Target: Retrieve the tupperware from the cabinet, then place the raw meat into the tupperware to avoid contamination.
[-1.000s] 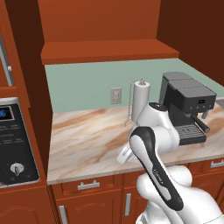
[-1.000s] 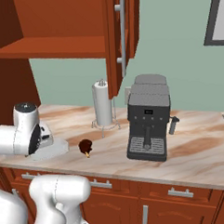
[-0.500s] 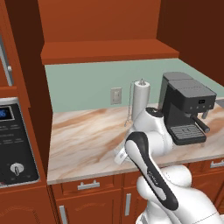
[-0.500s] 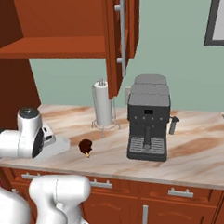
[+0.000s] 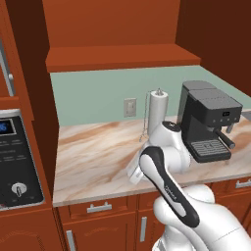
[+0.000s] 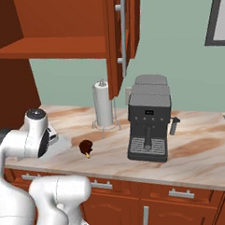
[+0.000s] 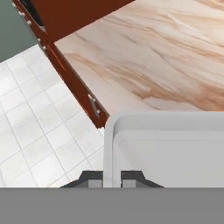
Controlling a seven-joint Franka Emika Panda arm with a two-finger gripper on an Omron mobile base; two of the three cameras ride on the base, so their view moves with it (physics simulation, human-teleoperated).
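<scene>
In the hand view the claw is closed on the rim of the tupperware, held over the front edge of the marble bench. The right base view adds the raw meat lying on the bench just beside the tupperware, under the open cabinet.

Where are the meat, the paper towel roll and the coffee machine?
raw meat (image 6: 85,146), right base view, on its dark round body.
paper towel roll (image 6: 102,104), right base view, on its white side.
coffee machine (image 6: 149,117), right base view, on its front.
</scene>
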